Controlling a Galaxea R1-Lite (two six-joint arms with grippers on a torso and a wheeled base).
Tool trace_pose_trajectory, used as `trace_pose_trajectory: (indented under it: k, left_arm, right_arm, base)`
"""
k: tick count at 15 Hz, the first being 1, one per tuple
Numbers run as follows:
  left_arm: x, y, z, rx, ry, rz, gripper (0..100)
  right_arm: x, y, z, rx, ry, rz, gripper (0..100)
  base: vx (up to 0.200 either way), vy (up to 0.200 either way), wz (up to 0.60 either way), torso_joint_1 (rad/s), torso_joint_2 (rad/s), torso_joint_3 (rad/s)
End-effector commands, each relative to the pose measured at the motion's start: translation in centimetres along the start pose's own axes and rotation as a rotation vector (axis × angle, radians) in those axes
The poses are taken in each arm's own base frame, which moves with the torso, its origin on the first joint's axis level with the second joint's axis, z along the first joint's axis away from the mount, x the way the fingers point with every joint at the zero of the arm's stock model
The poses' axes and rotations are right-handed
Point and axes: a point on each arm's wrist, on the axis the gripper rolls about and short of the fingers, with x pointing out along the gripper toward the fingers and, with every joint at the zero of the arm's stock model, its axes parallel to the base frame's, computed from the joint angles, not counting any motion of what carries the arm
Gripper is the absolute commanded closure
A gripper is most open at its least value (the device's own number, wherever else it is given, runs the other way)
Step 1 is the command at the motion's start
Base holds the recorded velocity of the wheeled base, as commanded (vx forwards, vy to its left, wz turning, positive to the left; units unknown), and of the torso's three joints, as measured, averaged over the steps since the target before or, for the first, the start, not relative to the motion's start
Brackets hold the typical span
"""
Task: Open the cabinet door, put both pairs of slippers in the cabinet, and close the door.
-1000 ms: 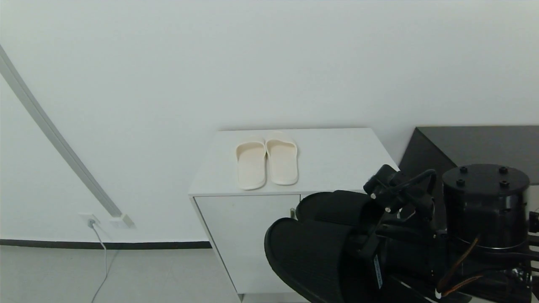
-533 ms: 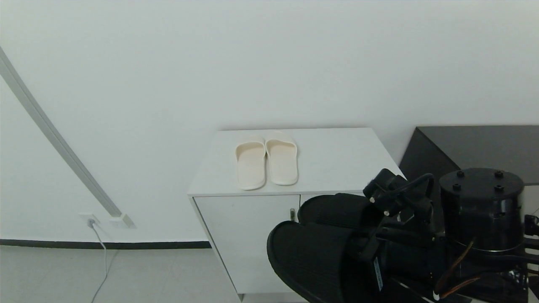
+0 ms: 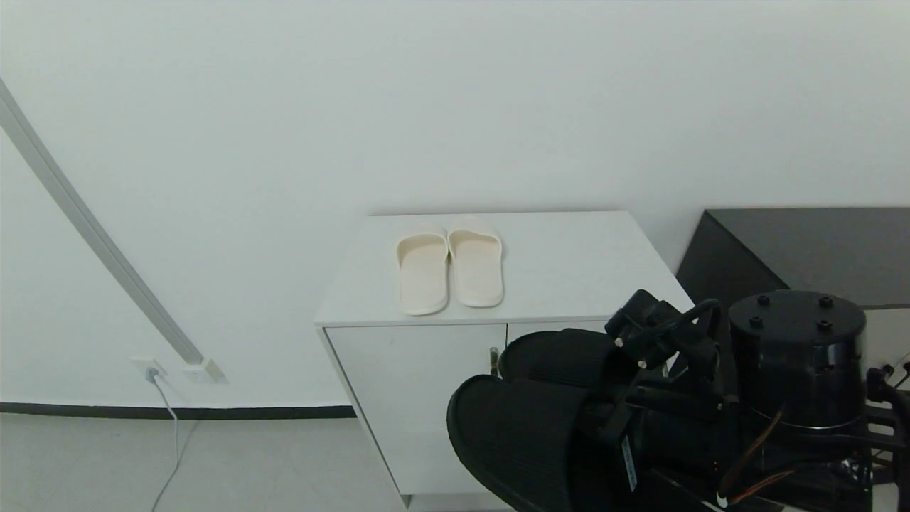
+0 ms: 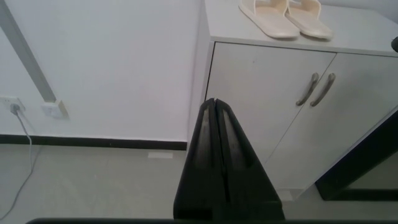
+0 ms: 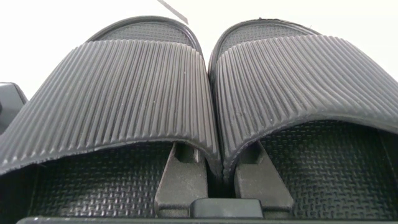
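A cream pair of slippers (image 3: 449, 270) lies side by side on top of the white cabinet (image 3: 576, 267), also seen in the left wrist view as the cream pair (image 4: 286, 12). Both cabinet doors (image 4: 267, 99) are closed, with two bar handles (image 4: 317, 90) at the middle seam. My right gripper (image 5: 217, 171) is shut on a black pair of slippers (image 3: 540, 419), its fingers (image 5: 180, 180) under the ribbed straps, pinching the two inner walls together. That pair hangs in front of the right-hand door. My left gripper (image 4: 215, 149) is shut and empty, low and left of the cabinet front.
A dark table or counter (image 3: 803, 242) stands right of the cabinet. On the white wall to the left are a slanted grey rail (image 3: 92, 242) and a socket with a cable (image 3: 167, 405) running to the grey floor. Open floor lies left of the cabinet.
The head camera has shifted a little. My right wrist has sunk slightly, still holding the black slippers. The cream slippers and doors have not moved.
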Motion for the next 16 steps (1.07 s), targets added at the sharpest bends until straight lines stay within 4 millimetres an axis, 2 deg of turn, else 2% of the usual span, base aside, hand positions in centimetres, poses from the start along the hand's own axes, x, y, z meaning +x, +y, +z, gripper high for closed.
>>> trace_pose_trajectory:
  k: [1, 8, 9, 16]
  left_arm:
    - [0.00, 0.00, 0.00, 0.000, 0.000, 0.001, 100]
    - [0.00, 0.00, 0.00, -0.002, 0.000, 0.000, 100]
    - [0.00, 0.00, 0.00, -0.002, 0.000, 0.000, 0]
    - [0.00, 0.00, 0.00, -0.002, 0.000, 0.000, 0]
  right_arm:
    - [0.21, 0.00, -0.26, 0.000, 0.011, 0.000, 100]
    - [0.15, 0.00, -0.39, 0.000, 0.014, 0.000, 100]
    - [0.15, 0.04, -0.39, -0.002, 0.014, 0.002, 100]
    - [0.13, 0.07, -0.57, -0.011, 0.021, 0.005, 100]
  base:
    - [0.000, 0.000, 0.00, -0.144, 0.35, 0.178]
    - [0.000, 0.000, 0.00, -0.172, 0.39, 0.219]
    - [0.000, 0.000, 0.00, -0.227, 0.53, 0.295]
    - [0.000, 0.000, 0.00, -0.223, 0.55, 0.320]
